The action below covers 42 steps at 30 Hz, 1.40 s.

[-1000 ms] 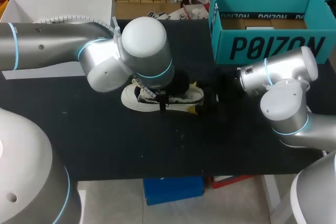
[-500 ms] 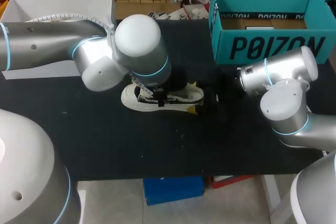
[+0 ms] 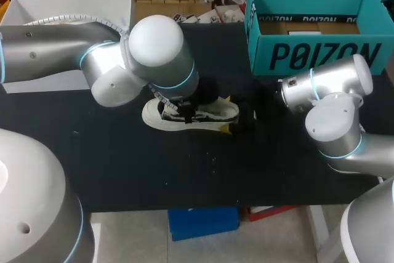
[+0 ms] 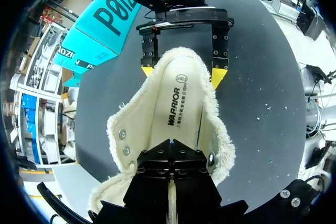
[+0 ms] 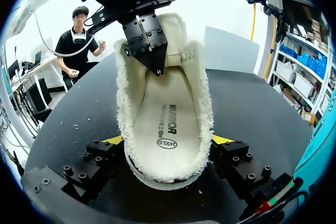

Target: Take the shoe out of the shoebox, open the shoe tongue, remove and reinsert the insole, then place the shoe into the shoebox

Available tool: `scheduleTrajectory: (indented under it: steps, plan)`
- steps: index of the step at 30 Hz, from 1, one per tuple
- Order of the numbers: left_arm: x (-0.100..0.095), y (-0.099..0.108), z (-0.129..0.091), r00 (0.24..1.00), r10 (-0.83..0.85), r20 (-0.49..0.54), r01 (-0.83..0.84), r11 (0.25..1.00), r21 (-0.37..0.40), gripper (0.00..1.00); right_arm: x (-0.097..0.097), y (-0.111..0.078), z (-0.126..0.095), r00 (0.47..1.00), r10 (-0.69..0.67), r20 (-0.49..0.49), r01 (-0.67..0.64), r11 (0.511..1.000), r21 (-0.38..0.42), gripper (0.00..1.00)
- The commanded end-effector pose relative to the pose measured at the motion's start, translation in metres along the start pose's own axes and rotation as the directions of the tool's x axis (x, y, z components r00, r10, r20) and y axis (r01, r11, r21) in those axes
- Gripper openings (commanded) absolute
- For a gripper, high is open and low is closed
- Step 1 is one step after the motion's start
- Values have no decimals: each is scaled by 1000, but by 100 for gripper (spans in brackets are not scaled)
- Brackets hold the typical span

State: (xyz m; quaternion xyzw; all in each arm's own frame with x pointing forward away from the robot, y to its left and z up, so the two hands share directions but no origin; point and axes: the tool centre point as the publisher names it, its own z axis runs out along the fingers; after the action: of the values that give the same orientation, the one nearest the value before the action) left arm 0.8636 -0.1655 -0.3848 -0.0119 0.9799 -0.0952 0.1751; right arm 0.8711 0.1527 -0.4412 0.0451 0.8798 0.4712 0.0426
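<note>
Midway across the table (image 3: pixel 111 170) lies the shoe (image 3: pixel 209 114), outside the box, mouth spread wide, fleecy lining exposed. Insole (image 5: pixel 165 114) sits flat inside. Right gripper (image 4: pixel 182 72) clamps the heel, one yellow tip on either side. Left gripper (image 5: pixel 156 64) reaches into the mouth towards the toe, fingers pressed together; whether they pinch anything cannot be determined. Teal shoebox (image 3: pixel 320 56) stands well apart, at the table's far edge.

Counted: 1 shoe (image 3: pixel 191 115), 1 insole (image 4: pixel 176 108), 1 teal shoebox (image 3: pixel 320 29), 1 white box (image 3: pixel 68 5), 1 tabletop (image 3: pixel 184 170). 2 arms: left arm (image 3: pixel 61 53), right arm (image 3: pixel 332 90). 2 end effectors: left end effector (image 5: pixel 156 64), right end effector (image 4: pixel 184 73), the right one showing 2 yellow tips.
</note>
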Motion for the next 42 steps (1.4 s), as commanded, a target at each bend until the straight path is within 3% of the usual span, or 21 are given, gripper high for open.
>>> scheduleTrajectory:
  steps: [1, 7, 18, 27, 32, 36, 38, 42]
  plan:
    - [-3, 3, -5, 1000, 1, -18, 0, 1000, 16, 0, -1, -1, 0, 1000, 2, -1, -2, 1000, 5, 0]
    - [-12, -2, -9, 995, -8, -96, 9, 1000, 14, 0, -1, -1, 0, 1000, 2, -1, -2, 1000, 5, 0]
    - [-30, -11, -11, 940, -28, -339, 13, 999, -47, 0, -1, -1, 0, 1000, 2, -1, -2, 1000, 5, 0]
    - [-26, -20, -13, 889, -12, -458, 7, 1000, -14, 0, -1, -1, 0, 1000, 2, -1, -2, 1000, 5, 0]
    - [-16, -24, -12, 858, 22, -514, -47, 998, -36, 0, -1, -1, 0, 1000, 2, -1, -2, 1000, 5, 0]
    - [-9, -23, -15, 788, 77, -611, -69, 997, 37, 0, -1, -1, 0, 1000, 2, -1, -2, 1000, 5, 0]
    - [-6, -23, -15, 776, 47, -629, -69, 998, -11, 0, -1, -1, 0, 1000, 2, -1, -2, 1000, 5, 0]
    - [-6, -23, -15, 773, 36, -633, -57, 998, -13, 0, -1, -1, 0, 1000, 2, -1, -2, 1000, 5, 0]
